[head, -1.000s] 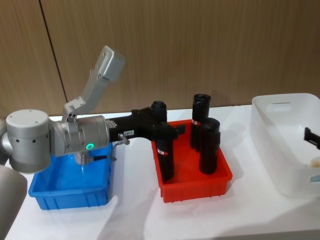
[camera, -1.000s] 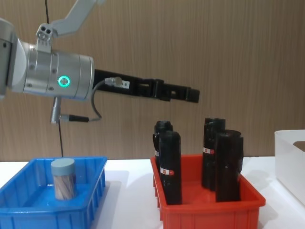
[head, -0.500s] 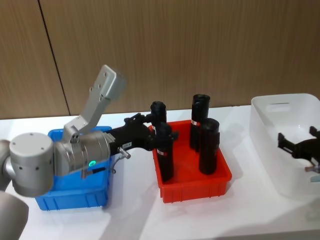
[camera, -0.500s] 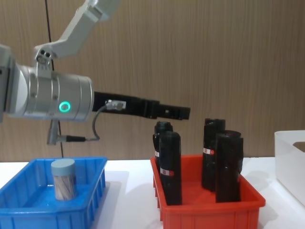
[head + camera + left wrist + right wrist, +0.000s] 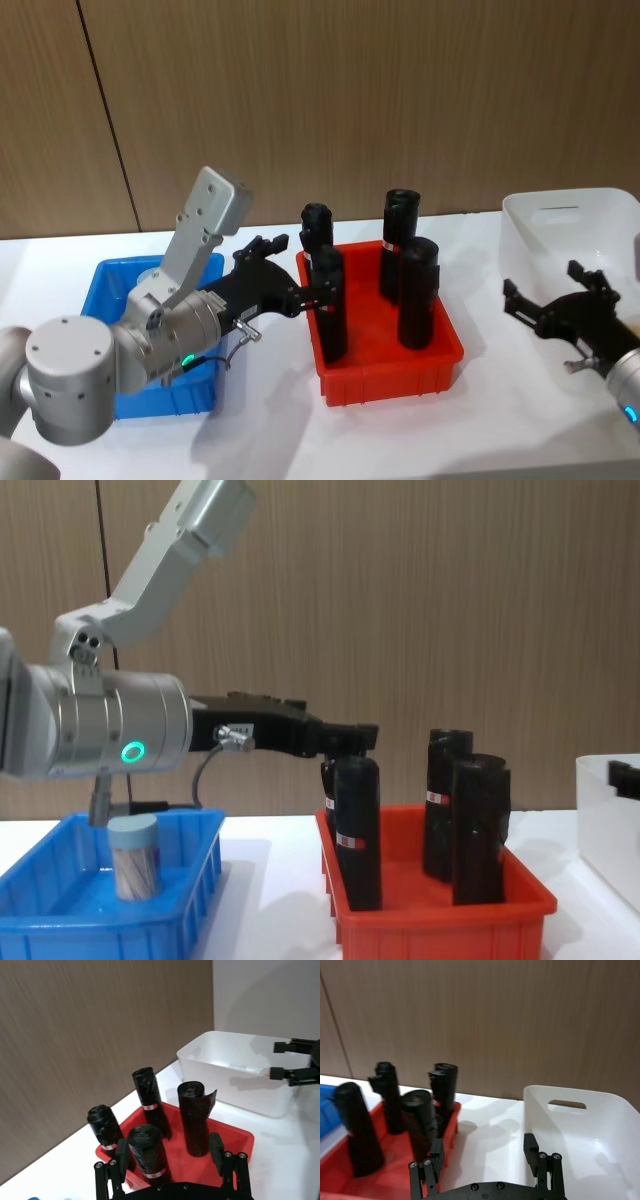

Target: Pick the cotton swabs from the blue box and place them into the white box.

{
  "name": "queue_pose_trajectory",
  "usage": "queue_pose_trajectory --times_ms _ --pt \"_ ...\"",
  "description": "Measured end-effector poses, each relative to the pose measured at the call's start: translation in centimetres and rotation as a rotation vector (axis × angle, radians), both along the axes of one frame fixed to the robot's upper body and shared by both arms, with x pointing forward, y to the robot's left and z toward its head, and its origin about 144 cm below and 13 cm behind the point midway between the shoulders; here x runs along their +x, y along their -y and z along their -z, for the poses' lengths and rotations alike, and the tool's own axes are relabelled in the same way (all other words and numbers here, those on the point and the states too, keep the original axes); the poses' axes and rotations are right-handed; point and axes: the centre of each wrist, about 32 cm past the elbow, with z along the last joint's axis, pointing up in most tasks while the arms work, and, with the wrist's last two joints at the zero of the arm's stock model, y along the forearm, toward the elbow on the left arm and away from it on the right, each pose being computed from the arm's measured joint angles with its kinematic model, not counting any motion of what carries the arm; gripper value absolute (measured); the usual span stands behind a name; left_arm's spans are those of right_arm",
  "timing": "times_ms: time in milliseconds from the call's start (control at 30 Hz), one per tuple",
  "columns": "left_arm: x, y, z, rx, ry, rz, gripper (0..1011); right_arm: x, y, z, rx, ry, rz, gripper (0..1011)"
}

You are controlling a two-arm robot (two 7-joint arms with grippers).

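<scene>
One tub of cotton swabs (image 5: 133, 857), clear with a pale grey-blue lid, stands upright in the blue box (image 5: 60, 925) at the left. My left gripper (image 5: 300, 270) hovers open and empty between the blue box (image 5: 112, 270) and the red bin, well above the tub; from the chest it reaches over the nearest black cylinder (image 5: 356, 736). Its fingers (image 5: 107, 1175) stand wide apart. My right gripper (image 5: 542, 282) is open and empty just outside the near-left wall of the white box (image 5: 570, 215), with its fingers (image 5: 540, 1156) spread.
A red bin (image 5: 390, 365) with several tall black cylinders (image 5: 418, 290) stands between the two boxes. The white box (image 5: 235, 1070) sits at the table's right end. A wood-panelled wall rises behind the table.
My left arm has dropped and drawn back toward the blue box. My right gripper has come out of the white box toward the table's front and left.
</scene>
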Motion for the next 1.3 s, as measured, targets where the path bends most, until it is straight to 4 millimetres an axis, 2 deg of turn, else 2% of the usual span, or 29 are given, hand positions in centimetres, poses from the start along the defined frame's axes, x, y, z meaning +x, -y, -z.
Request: queue_pose_trajectory --times_ms 233,533,1033,1300 --pt "-1.4 0.4 1.0 0.003 0.05 -0.061 1004 -2.2 -2.3 -0.3 0.023 0.043 -0.055 1002" --pt "-3.2 0.9 2.3 -0.001 0.115 -0.138 1004 -4.1 -4.1 -0.8 0.048 0.079 -0.098 1002" --pt "-6.5 1.7 4.2 -0.029 0.216 -0.259 1004 -4.3 -4.3 -0.8 0.052 0.082 -0.103 1002" --pt "-7.2 1.9 4.5 -0.04 0.238 -0.286 1004 -4.3 -4.3 -0.8 0.052 0.082 -0.103 1002"
